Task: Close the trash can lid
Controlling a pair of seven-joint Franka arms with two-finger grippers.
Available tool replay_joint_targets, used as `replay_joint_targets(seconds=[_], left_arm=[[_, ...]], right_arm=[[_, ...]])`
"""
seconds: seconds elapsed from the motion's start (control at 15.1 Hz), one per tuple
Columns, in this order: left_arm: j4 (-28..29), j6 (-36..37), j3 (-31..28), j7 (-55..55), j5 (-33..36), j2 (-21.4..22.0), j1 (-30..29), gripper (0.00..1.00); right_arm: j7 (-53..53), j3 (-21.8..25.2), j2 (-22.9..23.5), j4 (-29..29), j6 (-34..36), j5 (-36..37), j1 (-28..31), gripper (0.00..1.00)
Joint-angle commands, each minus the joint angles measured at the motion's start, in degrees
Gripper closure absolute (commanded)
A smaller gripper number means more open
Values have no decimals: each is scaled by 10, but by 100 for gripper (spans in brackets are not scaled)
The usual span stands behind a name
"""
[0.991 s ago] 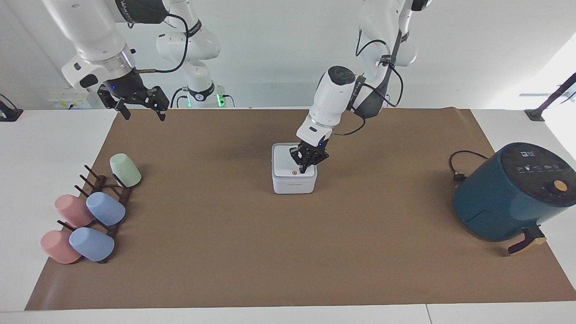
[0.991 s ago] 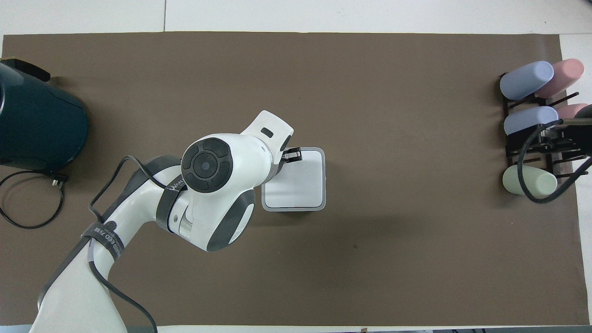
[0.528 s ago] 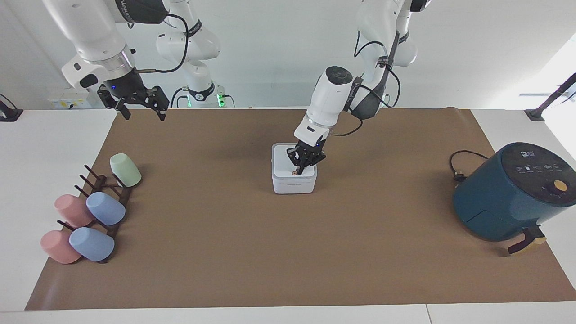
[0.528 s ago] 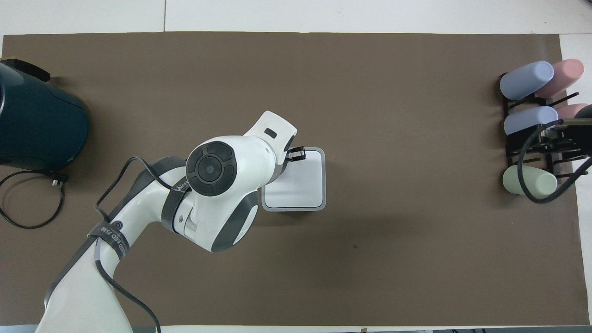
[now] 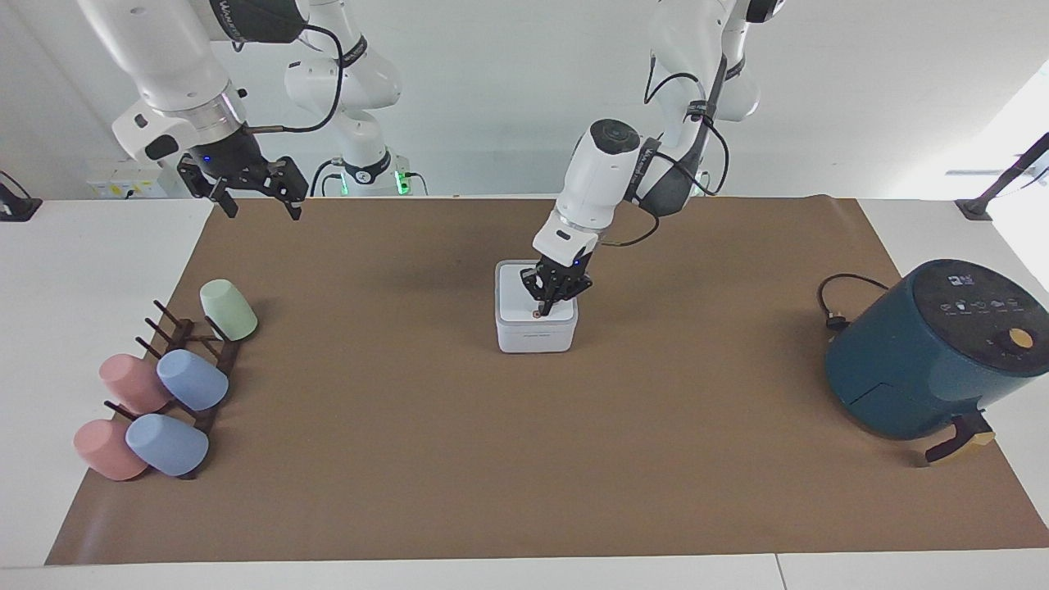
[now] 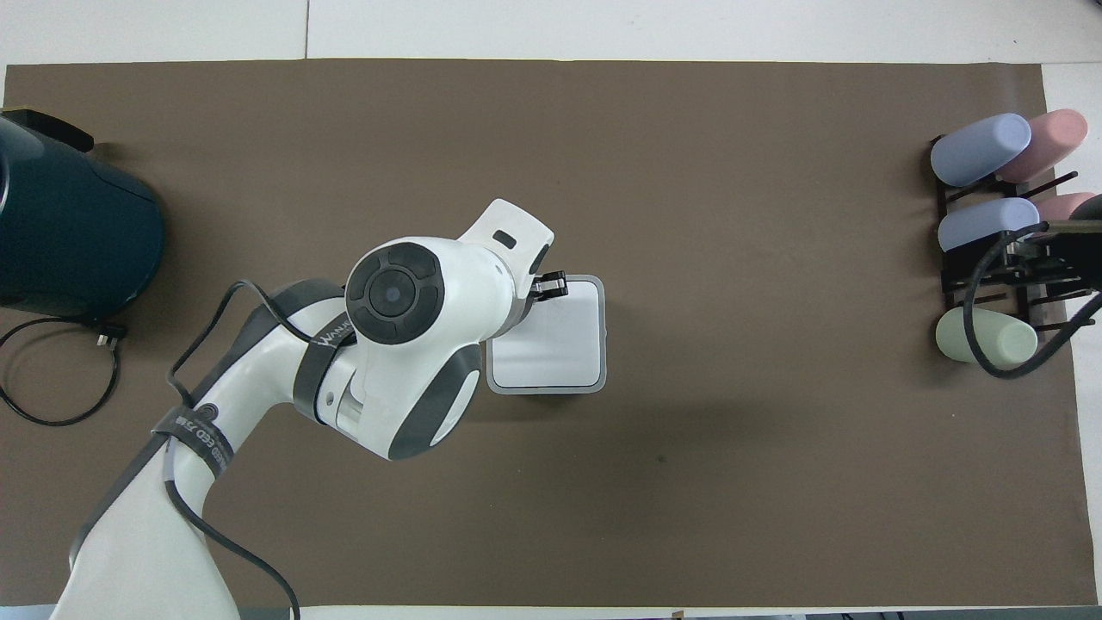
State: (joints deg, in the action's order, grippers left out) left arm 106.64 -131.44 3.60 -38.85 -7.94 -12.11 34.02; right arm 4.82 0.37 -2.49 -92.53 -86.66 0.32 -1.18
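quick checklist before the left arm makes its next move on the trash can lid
1. Lid lying flat on the trash can: ok.
2. Left claw tip down at the lid's orange-ringed dot: ok; real contact: cannot tell.
3. Left claw shut, nothing held: ok.
4. Trash can upright on the brown mat, nothing beside it: ok.
5. Right claw waiting open over the cup rack, away from the can: ok.
6. Lid latched: cannot tell.

Both arms were glossy white with dark grey joint bands and round black end caps. Black cables looped along them, strapped on with lettered bands. Each wrist ended in a black skeletal gripper showing a small blue light.
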Motion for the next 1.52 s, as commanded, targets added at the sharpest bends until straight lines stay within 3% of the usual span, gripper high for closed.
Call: replay_joint_targets(seconds=[0.0, 0.07, 0.13, 0.53, 0.79, 1.06, 1.45], left_arm=[[-67, 130, 0, 23, -6, 24, -41, 90], [-74, 157, 0, 29, -6, 36, -55, 39], [-74, 174, -2, 32, -7, 53, -67, 0], [-74, 314, -3, 246, -3, 138, -240, 0], [-90, 395, -2, 381, 22, 171, -342, 0], [-156, 475, 0, 408, 75, 170, -351, 0], [-138, 490, -2, 395, 79, 181, -348, 0]], right_arm=[[3, -7, 1, 3, 6, -11, 10, 0], [2, -7, 1, 3, 6, -11, 10, 0], [3, -7, 1, 3, 6, -11, 10, 0], [3, -7, 1, 3, 6, -11, 10, 0], [3, -7, 1, 3, 6, -11, 10, 0], [2, -7, 1, 3, 6, -11, 10, 0], [3, -7, 1, 3, 6, -11, 10, 0]])
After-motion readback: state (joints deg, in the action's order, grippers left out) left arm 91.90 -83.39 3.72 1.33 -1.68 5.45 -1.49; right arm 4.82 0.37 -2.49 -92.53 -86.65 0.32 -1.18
